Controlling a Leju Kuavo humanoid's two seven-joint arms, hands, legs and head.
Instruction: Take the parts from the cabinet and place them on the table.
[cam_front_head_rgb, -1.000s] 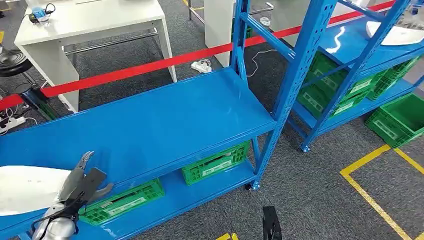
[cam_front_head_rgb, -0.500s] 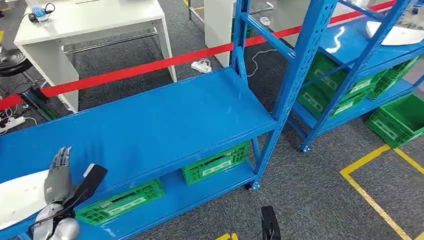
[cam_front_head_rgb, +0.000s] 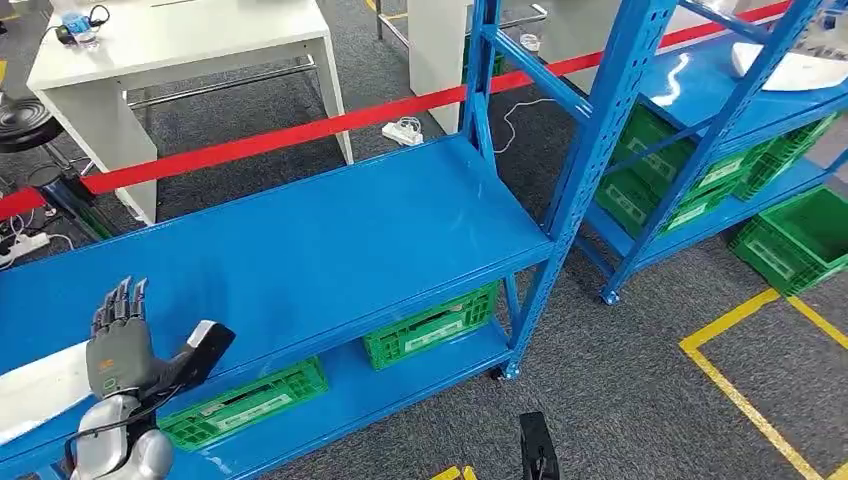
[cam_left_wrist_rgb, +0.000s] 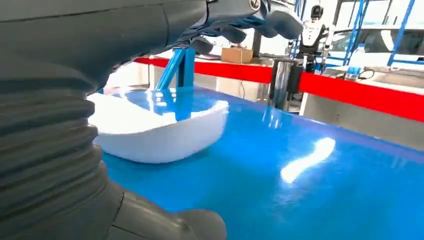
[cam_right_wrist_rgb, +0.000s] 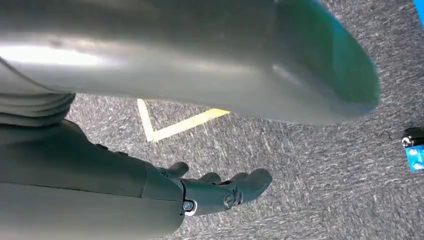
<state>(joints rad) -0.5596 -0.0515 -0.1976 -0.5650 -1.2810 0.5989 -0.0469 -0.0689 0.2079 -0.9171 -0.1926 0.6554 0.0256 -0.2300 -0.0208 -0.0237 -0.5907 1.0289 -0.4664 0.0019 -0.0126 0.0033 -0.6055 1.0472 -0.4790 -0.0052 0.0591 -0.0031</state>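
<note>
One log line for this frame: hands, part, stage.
left hand: open above white part | right hand: hanging, holds nothing | part on blue shelf | stage: not grasped

Cut off by the head view's left edge and partly covered by the left robot hand: glossy white curved plastic part on the blue metal shelf. Cropped at the top right corner: second white curved part. Too small to identify: small blue object on the white bench. Right robot hand in plain view in the right wrist view.
</note>
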